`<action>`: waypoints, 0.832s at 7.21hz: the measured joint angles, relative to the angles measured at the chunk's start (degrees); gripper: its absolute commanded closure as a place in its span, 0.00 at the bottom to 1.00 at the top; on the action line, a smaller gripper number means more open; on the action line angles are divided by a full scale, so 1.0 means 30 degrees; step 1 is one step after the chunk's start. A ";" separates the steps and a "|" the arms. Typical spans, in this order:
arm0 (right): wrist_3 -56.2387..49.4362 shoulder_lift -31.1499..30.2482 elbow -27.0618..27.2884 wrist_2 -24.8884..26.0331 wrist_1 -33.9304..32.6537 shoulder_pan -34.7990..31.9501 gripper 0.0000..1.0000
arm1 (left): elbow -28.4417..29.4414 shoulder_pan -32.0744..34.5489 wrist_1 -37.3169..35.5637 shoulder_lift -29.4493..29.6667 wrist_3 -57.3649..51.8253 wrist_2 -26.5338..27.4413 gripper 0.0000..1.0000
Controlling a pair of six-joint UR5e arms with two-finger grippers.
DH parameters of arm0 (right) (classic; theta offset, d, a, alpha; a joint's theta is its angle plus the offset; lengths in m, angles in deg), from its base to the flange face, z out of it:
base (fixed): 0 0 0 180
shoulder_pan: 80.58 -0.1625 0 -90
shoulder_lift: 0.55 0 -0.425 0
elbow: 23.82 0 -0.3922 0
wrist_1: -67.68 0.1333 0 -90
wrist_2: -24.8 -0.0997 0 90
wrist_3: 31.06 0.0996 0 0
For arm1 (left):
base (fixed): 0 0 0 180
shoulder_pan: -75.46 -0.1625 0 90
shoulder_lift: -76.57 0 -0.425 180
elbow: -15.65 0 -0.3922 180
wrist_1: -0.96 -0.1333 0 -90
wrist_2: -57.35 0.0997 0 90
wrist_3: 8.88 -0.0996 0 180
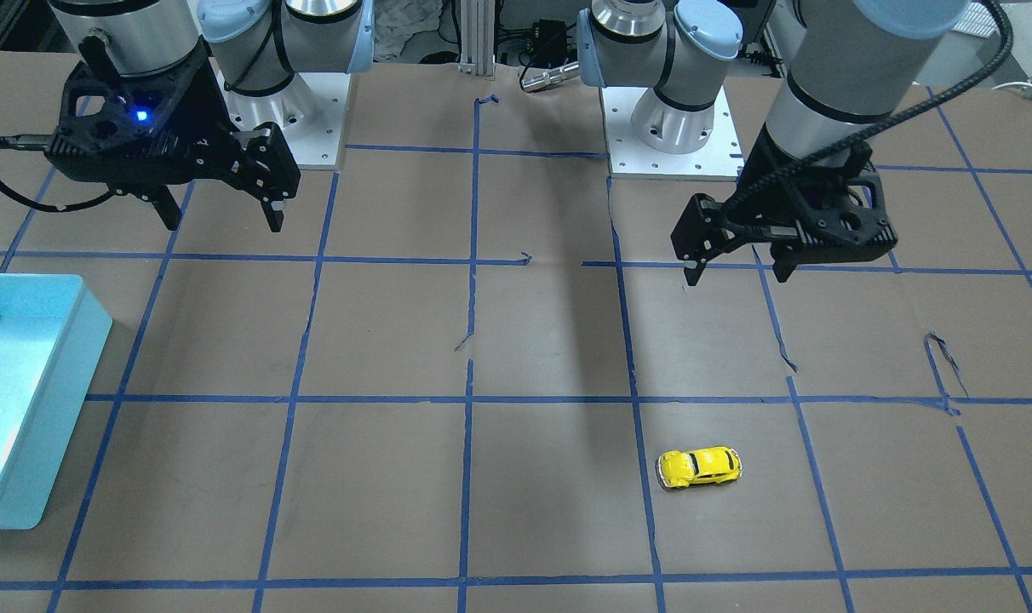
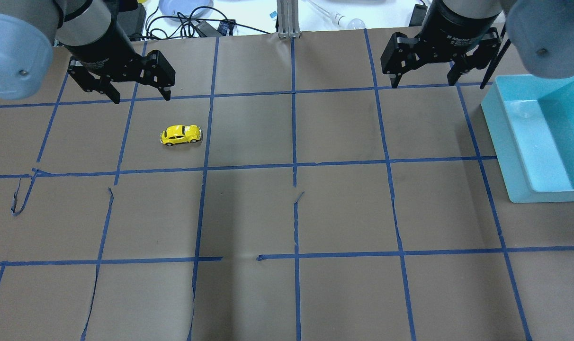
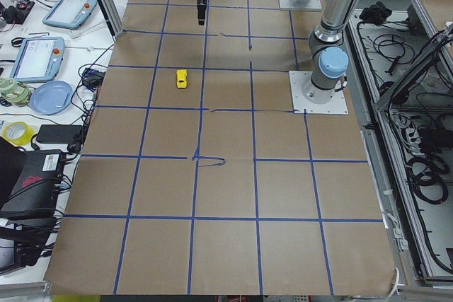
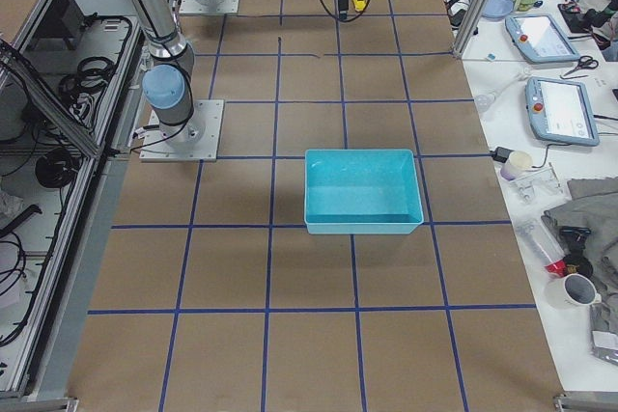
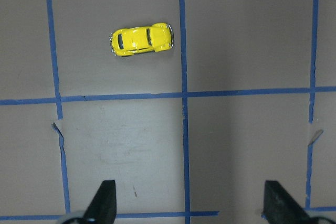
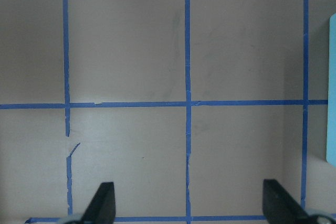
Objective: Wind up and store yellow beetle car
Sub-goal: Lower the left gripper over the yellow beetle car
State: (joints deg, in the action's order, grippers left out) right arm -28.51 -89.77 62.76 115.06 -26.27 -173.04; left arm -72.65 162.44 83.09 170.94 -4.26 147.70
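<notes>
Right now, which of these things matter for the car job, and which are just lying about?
For the job:
yellow beetle car
turquoise bin, likely its store
left gripper
right gripper

Lying about:
blue plate
yellow tape roll
grey tablet

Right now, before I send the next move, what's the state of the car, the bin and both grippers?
yellow beetle car: on its wheels on the table, not gripped, clear of both grippers.
teal bin: upright, open on top, nothing seen inside, car not stored yet.
left gripper: open, empty, hovering above the table near the car.
right gripper: open, empty, hovering beside the bin.
</notes>
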 measured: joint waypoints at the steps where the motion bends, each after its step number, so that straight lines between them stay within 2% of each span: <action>1: 0.0000 0.0000 0.0000 0.0005 0.0000 0.0000 0.00 | -0.0013 -0.0700 -0.0416 0.0200 0.1815 0.0002 0.00; 3: -0.0019 0.0001 -0.0001 0.0013 -0.0001 -0.0001 0.00 | -0.0219 -0.1338 -0.0679 0.0578 0.6629 0.0002 0.00; 6: -0.0004 -0.0006 -0.0001 0.0002 0.0000 0.0000 0.00 | -0.1370 -0.1446 -0.1034 0.1498 1.6669 -0.0051 0.00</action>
State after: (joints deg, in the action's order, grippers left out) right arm -28.53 -89.78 62.75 115.07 -26.27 -173.04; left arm -76.75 158.10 79.99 175.44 45.75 147.55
